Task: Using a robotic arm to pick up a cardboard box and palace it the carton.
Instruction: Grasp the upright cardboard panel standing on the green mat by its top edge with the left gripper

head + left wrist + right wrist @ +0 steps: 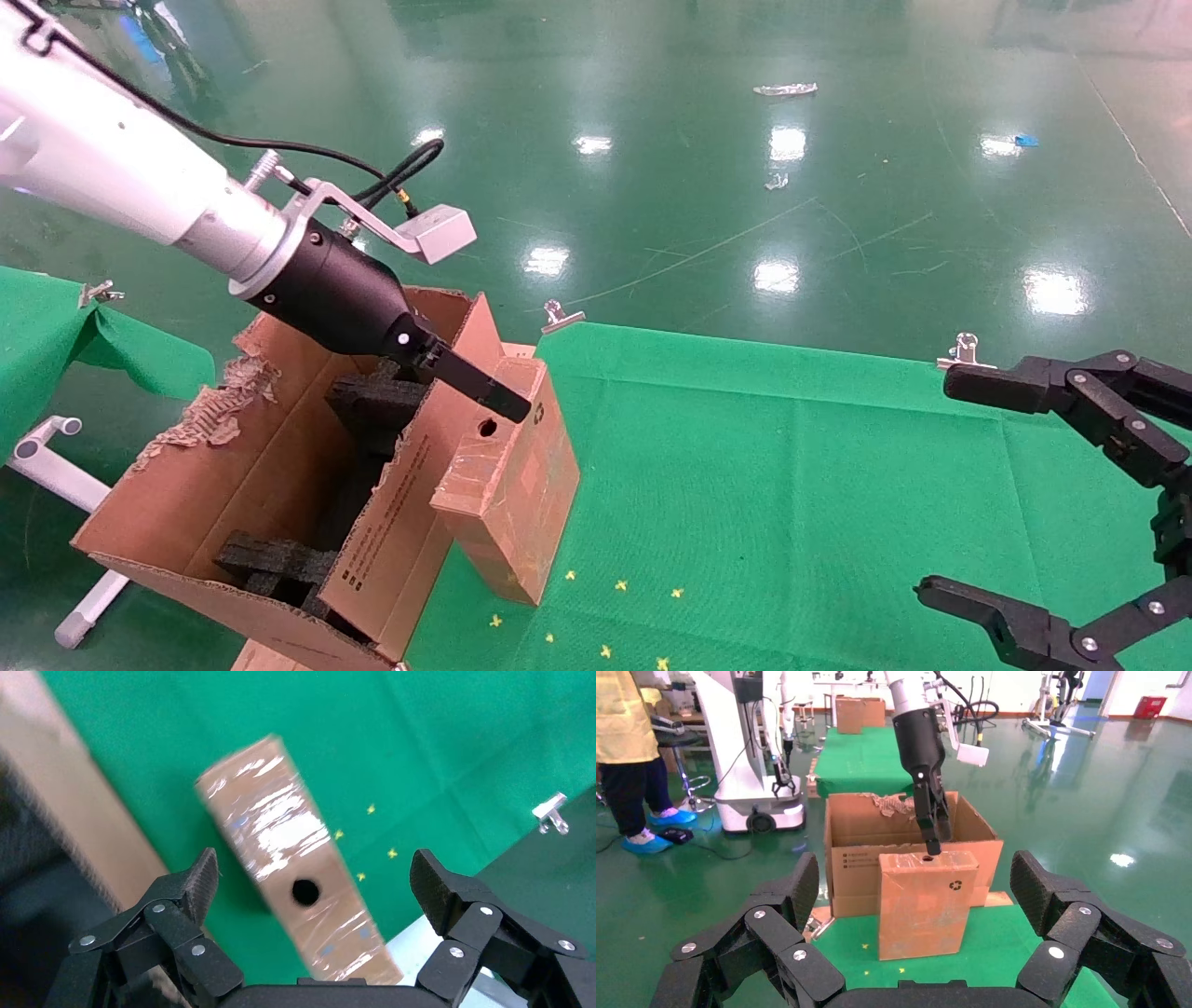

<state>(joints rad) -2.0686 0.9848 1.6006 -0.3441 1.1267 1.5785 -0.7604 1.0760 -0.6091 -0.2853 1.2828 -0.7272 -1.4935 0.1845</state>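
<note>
The cardboard box [517,494] stands upright on the green table, against the outside of the carton's printed flap [391,522]. Its taped top with the round hole shows in the left wrist view [295,867]. The robotic arm's left gripper [494,396] hangs just above that top, open, with a finger on each side of it [315,871]. The right wrist view shows the box [923,903], the carton [863,822] behind it and the left gripper [933,843] at the box's top edge. My right gripper [945,486] is open and empty at the table's right side [916,874].
Black foam blocks [372,401] sit inside the carton, whose far-left flap is torn [219,410]. The green cloth [792,485] is held by metal clips [964,352] and carries small yellow marks [619,585]. Another green table [37,326] and a white pipe frame [56,457] stand at left.
</note>
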